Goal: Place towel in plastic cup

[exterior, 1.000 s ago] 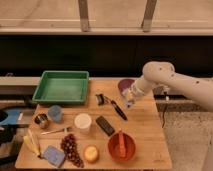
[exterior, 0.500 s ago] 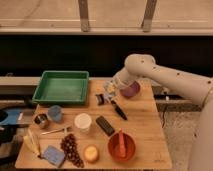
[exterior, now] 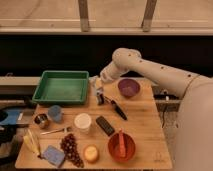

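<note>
My gripper (exterior: 98, 95) hangs at the end of the white arm (exterior: 150, 70), just right of the green tray (exterior: 61, 86) and above the back of the wooden table (exterior: 145, 122). A folded blue cloth (exterior: 53, 155) that looks like the towel lies at the front left corner, far from the gripper. A blue plastic cup (exterior: 55, 113) stands upright on the left, in front of the tray. A white cup (exterior: 82, 122) stands near the table's middle.
A purple bowl (exterior: 128, 88) sits at the back right. A black-handled knife (exterior: 117, 108) and a black remote (exterior: 105, 125) lie mid-table. A red bowl (exterior: 121, 146), grapes (exterior: 71, 149), a banana (exterior: 33, 142), a metal can (exterior: 41, 120) and a yellow fruit (exterior: 91, 153) fill the front.
The arm has swung left, from the table's right side past the purple bowl to the right edge of the green tray. The objects on the table have not moved.
</note>
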`<control>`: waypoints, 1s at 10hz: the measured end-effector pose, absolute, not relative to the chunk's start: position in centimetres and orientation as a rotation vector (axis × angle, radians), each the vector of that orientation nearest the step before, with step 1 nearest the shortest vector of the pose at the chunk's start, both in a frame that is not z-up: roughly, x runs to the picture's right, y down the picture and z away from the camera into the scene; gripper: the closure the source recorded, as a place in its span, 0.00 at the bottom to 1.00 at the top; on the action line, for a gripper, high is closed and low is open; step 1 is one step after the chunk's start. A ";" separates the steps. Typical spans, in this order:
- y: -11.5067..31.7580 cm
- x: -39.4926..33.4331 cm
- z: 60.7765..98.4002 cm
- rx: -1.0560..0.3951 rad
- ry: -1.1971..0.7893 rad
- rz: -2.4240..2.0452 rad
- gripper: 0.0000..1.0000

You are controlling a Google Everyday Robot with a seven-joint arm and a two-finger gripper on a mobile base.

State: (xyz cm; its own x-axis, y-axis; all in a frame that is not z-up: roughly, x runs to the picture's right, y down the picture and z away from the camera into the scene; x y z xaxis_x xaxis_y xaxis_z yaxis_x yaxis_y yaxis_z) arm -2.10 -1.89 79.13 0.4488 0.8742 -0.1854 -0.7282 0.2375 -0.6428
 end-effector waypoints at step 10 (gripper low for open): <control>-0.1 -11.6 78.4 -0.812 -0.275 0.873 1.00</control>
State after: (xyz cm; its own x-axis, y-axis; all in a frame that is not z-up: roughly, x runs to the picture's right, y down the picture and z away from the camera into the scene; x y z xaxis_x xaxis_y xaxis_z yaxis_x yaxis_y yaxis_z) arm -11.58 -0.06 78.41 0.6306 0.7695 -0.1012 -0.5725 0.3732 -0.7301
